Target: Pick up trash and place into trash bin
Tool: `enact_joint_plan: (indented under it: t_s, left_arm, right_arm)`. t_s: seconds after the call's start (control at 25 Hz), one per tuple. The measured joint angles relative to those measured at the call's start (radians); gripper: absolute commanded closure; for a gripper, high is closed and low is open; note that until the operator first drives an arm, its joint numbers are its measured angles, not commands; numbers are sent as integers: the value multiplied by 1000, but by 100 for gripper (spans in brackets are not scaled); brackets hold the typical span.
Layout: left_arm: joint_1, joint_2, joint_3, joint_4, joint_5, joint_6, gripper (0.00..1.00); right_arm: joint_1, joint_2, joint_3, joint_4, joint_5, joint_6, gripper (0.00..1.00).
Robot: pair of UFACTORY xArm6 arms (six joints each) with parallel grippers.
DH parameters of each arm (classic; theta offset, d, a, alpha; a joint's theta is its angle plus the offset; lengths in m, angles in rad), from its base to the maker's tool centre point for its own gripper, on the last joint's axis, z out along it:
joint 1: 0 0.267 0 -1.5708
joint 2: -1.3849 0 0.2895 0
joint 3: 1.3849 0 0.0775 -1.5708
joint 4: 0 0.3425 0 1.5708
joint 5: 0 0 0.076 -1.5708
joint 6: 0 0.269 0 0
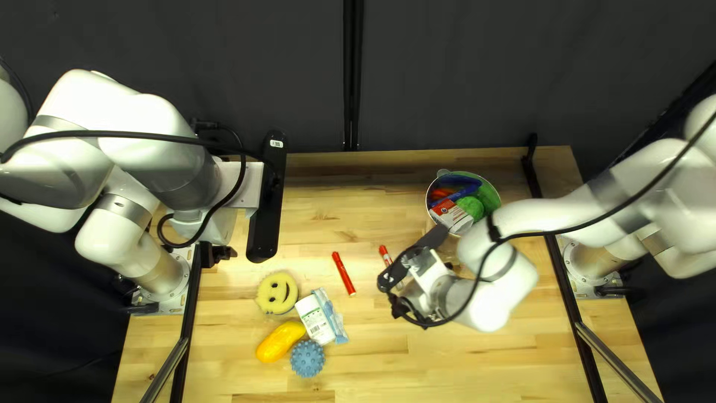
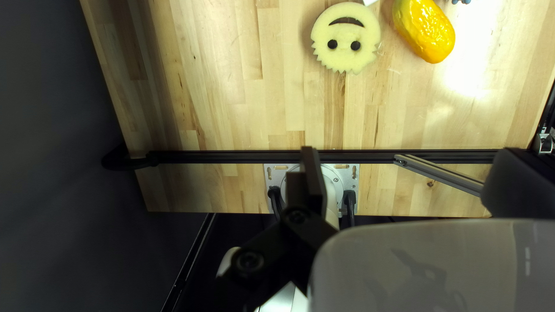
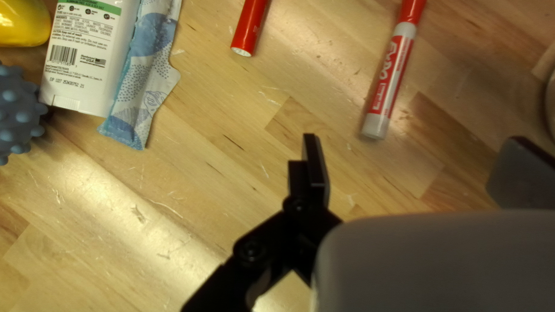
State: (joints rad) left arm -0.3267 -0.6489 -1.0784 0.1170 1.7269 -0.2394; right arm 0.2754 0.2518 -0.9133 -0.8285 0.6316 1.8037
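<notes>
Top left view: a round bin [image 1: 489,197] of colourful items stands near the wooden surface's [image 1: 373,186] far edge; left gripper [image 1: 220,254] by the left edge, right gripper [image 1: 406,307] mid-surface. Left wrist view: fingers wide apart. Right wrist view: fingers wide apart, bare wood reaching to a blue-and-white patterned plastic wrapper [image 3: 139,86], slightly creased, beside a white container [image 3: 89,52].

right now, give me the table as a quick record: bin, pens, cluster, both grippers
bin: round bin, toward the far edge, holding red, blue and green items
pens: first red pen and second red pen, apart, lying on the table
cluster: smiley sponge, yellow oblong, white container, blue patterned packet, blue knobbly ball
left gripper: open, holding nothing
right gripper: open, holding nothing, pens ahead
</notes>
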Motion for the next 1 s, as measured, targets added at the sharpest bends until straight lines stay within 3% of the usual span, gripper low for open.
enact_joint_plan:
  t_s: [0.8,0.88,0.92,0.96,1.0]
  left_arm:
    - [0,0,0,0,0,0,0]
    - [0,0,0,0,0,0,0]
    - [0,0,0,0,0,0,0]
    - [0,0,0,0,0,0,0]
    - [0,0,0,0,0,0,0]
  right_arm:
    - [-83,66,27,17,-94,-42,3]
    - [-85,71,22,21,-92,-43,29]
    - [-86,72,21,23,-91,-43,33]
    - [-88,74,19,26,-90,-44,56]
    - [-89,76,17,27,-90,-45,89]
